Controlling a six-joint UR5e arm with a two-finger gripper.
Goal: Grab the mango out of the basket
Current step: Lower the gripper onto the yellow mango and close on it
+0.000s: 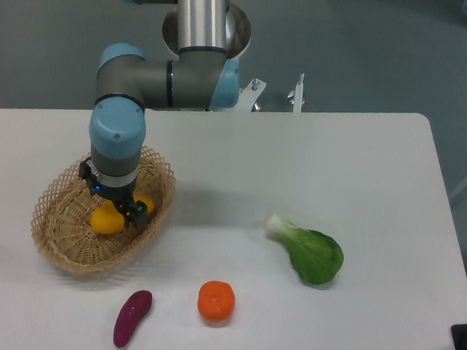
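The mango lies in the wicker basket on the left of the table, yellow and partly covered by my wrist. Only its left end and a small piece at its right show. My gripper hangs directly over the mango inside the basket, open, with one dark finger showing at the mango's right side. The other finger shows at the left of the wrist. I cannot tell whether the fingers touch the fruit.
An orange and a purple sweet potato lie near the front edge. A green bok choy sits to the right of centre. The arm's base stands at the back behind the basket.
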